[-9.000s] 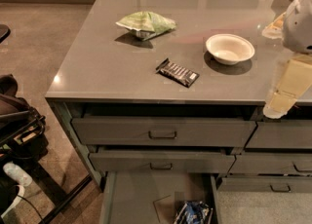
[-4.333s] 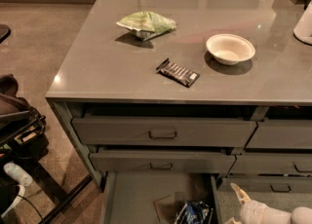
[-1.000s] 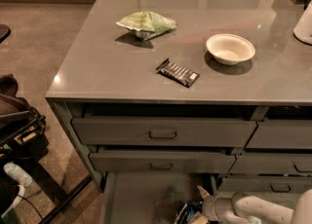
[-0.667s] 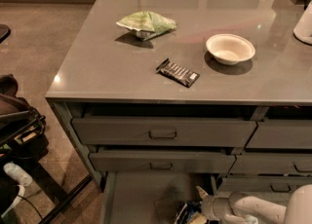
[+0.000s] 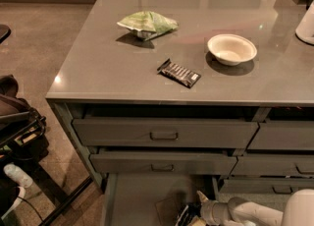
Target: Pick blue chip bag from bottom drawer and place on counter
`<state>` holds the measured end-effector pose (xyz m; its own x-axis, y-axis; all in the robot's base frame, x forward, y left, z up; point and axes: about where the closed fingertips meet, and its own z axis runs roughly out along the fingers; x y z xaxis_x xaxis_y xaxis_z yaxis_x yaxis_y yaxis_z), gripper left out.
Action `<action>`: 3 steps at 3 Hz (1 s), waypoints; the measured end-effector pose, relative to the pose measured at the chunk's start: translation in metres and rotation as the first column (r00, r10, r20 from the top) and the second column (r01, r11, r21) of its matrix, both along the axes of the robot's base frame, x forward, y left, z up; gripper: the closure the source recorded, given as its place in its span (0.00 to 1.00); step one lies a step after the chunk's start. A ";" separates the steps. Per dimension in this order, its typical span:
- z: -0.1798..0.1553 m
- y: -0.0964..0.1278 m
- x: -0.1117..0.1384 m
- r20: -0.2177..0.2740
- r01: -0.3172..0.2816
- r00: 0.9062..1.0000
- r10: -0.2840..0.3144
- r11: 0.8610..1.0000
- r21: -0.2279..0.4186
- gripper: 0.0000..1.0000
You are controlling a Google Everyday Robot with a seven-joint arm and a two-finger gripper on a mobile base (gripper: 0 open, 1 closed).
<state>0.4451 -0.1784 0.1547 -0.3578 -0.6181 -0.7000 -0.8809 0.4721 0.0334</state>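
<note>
Lying in the right part of the drawer [image 5: 132,195] with the gripper [image 5: 197,211] close beside it, its grip not to be told, the bag [image 5: 183,215] is judged light, crinkly and slippery, best pinched at a crimped edge.

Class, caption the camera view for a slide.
Gripper in the open bottom drawer at the blue chip bag; counter above holds green bag, bar, bowl.
</note>
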 end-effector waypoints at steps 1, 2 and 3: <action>-0.002 0.000 0.000 -0.001 0.004 1.000 -0.004 1.000 0.000 0.13; -0.002 0.000 0.000 -0.001 0.004 1.000 -0.004 1.000 0.000 0.36; -0.002 0.001 0.000 -0.001 0.004 1.000 -0.004 1.000 0.000 0.60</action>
